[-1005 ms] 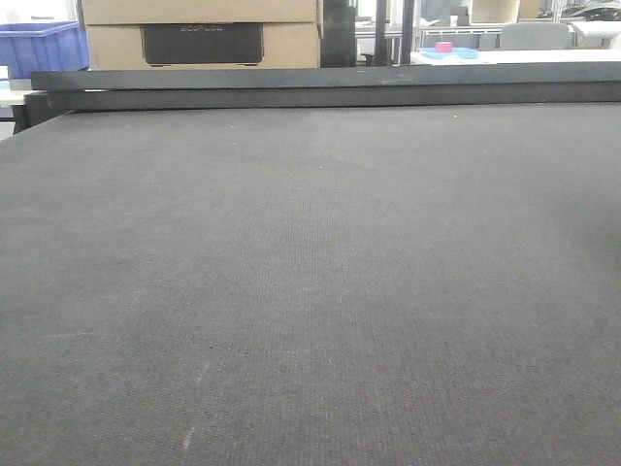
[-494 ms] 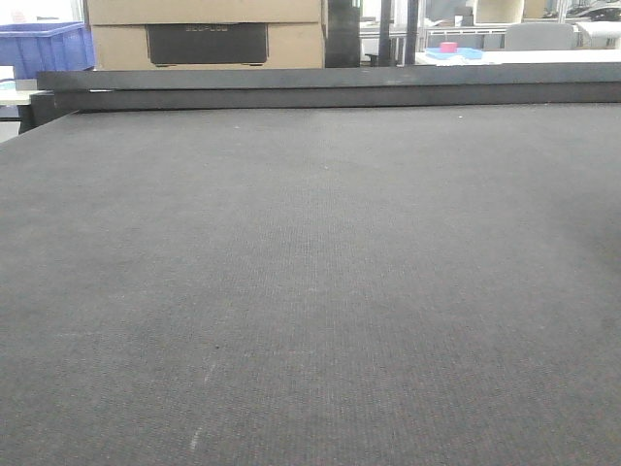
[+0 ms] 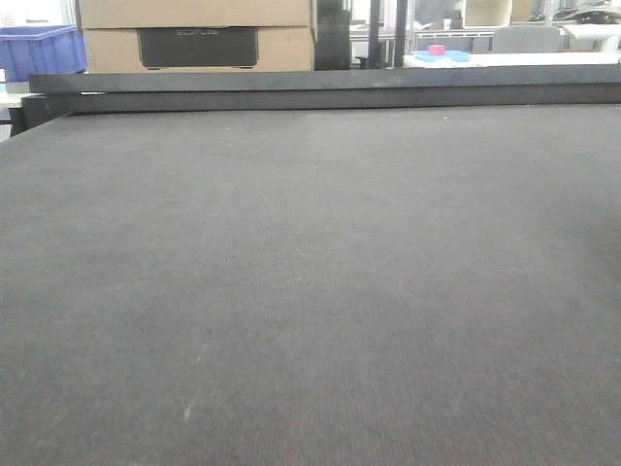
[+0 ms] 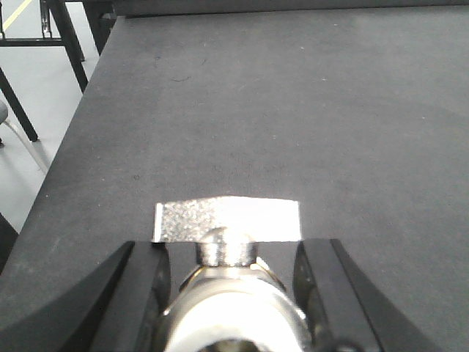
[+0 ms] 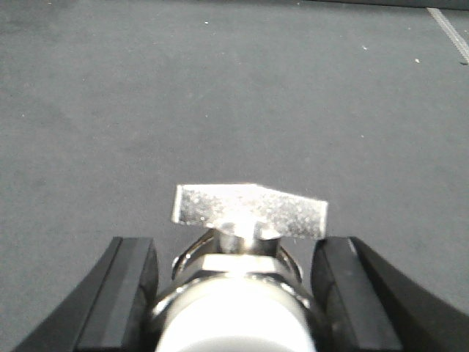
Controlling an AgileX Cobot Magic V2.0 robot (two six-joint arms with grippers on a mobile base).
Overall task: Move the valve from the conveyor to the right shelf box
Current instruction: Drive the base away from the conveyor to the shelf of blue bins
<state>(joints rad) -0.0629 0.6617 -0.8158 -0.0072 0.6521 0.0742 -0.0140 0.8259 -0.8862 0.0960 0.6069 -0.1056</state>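
Valve nowhere in the front-facing view: only the conveyor (image 3: 310,272), a bare dark woven belt, with its black rail (image 3: 320,89) along the far edge and a cardboard box (image 3: 194,29) and a blue crate (image 3: 39,49) beyond. No gripper and no shelf box in sight here.

Left wrist view: silver valve (image 4: 231,282), flat handle pointing forward, lodged between the black fingers (image 4: 143,282) of the left gripper (image 4: 231,253) and seemingly pinched by its body on both sides. Belt underneath, with its edge and the floor at the left of the frame. Lifted clear or resting on the belt: impossible to tell.

Right wrist view: second valve (image 5: 238,286), same silver body and flat handle, clamped likewise in the right gripper (image 5: 234,249), pads (image 5: 132,286) close against its flanks, belt below.

By judgement: grasp made on both sides, carrying and placing yet to do. Right shelf box unseen in any view, so transfer to it, lowering and release all pending.
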